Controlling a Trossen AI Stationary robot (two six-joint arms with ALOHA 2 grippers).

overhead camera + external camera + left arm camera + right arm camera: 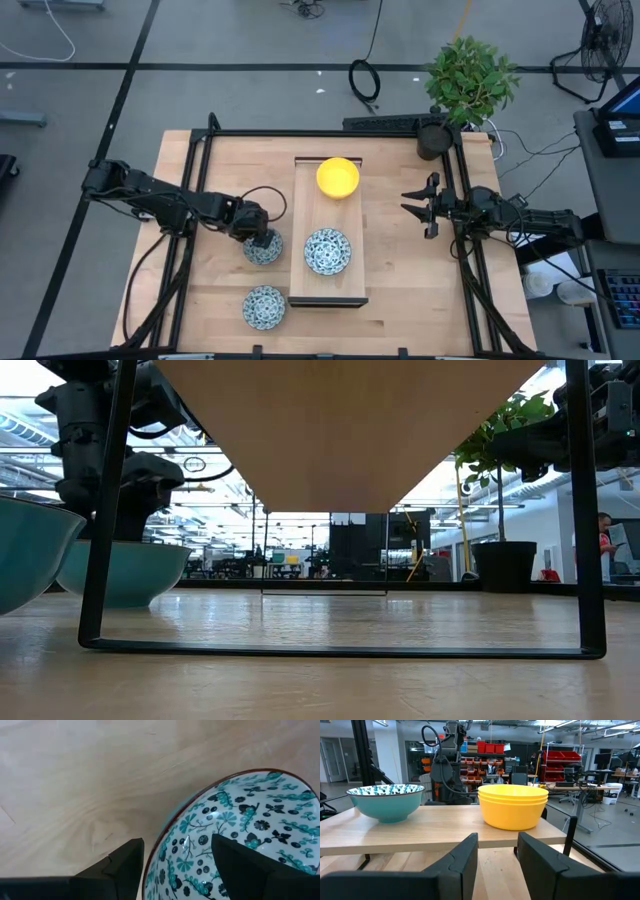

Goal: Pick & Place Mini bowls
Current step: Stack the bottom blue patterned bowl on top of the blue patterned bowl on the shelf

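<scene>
The left end effector is hanging directly over a patterned bowl that is sitting on the table just beside the tray, on the tray's left long side. In the left wrist view the two fingers are standing apart, straddling that bowl's rim: one finger is outside the wall over bare wood, the other is over the inside. They are gripping nothing yet; whether they are touching the rim I cannot tell. So the thing to be taken is lying straight below this end effector, and I judge that the coming move is turning on a short descent and a pinch on the rim.

The tray's long axis is running from the near edge of the table toward the far edge. Inside it, a second patterned bowl is sitting toward the near end and a stack of yellow bowls toward the far end. A third patterned bowl is resting on the table left of the tray's near corner.

The right end effector is waiting well to the tray's right, its fingers parted and empty, pointing toward the tray. The left arm is clearly the nearer one to both loose bowls.
</scene>
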